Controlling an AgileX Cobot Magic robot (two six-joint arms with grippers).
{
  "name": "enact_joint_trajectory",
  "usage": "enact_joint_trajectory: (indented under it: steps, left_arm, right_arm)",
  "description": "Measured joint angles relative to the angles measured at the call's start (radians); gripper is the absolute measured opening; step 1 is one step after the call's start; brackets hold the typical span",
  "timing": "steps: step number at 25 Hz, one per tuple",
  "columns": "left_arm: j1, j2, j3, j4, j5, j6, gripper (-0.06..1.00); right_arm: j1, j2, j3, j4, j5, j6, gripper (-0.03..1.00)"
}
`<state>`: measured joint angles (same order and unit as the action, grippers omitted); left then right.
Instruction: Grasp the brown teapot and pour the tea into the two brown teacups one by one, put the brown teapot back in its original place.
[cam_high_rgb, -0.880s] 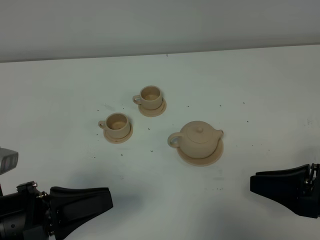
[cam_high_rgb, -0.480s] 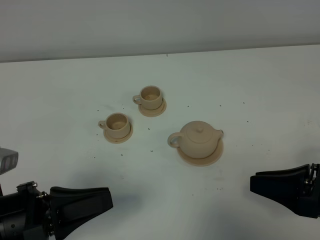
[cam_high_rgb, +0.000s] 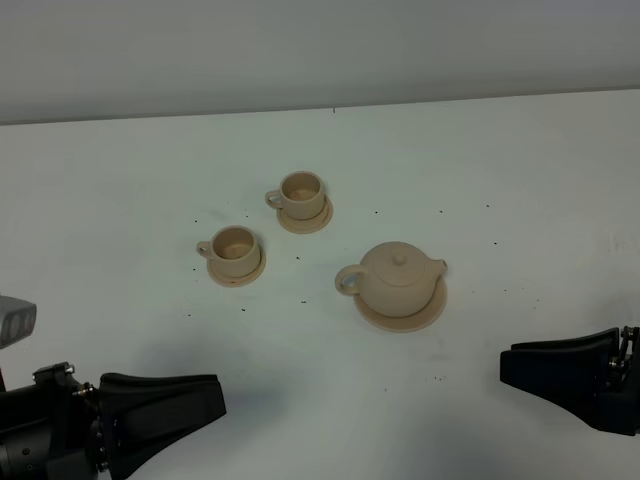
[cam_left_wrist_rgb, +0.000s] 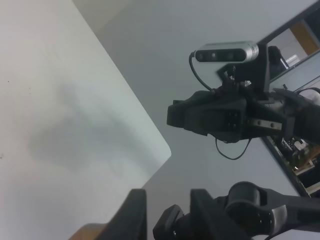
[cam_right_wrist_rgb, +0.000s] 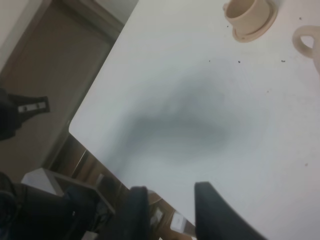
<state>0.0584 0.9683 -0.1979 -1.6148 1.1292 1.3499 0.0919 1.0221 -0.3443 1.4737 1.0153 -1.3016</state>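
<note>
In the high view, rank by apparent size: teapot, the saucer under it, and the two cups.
1. brown teapot, the bulkiest.
2. wide saucer under it: similar width but flat and partly covered, so a close call.
3. left teacup and far teacup: they look alike, no ranking.

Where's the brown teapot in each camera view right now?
Exterior high: brown teapot right of centre, on its wide saucer.
Left wrist: only a small part, at the bottom edge beside the fingers.
Right wrist: only its loop handle, at the frame edge, near a teacup.
Shared landmark: the white table, in all three.
</note>
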Motion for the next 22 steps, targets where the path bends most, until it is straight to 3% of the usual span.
enact_joint_trajectory:
  steps: [5,9,13,16,22]
  left_arm:
    - [0.0,0.0,0.0,-0.033,-0.011,0.001,0.24]
    - [0.0,0.0,-0.051,-0.047,-0.092,0.001,0.24]
    - [0.0,0.0,-0.149,-0.044,-0.222,0.001,0.24]
    - [0.0,0.0,-0.224,-0.001,-0.334,0.001,0.24]
    - [0.0,0.001,-0.275,0.078,-0.564,0.004,0.24]
  right_arm:
    - [0.0,0.0,0.0,0.024,0.0,-0.013,0.24]
    - [0.0,0.0,-0.018,0.03,-0.029,-0.063,0.24]
    - [0.0,0.0,-0.061,0.029,-0.146,-0.075,0.24]
    - [0.0,0.0,-0.098,0.019,-0.259,-0.076,0.24]
    - [0.0,0.0,-0.149,0.001,-0.383,-0.076,0.24]
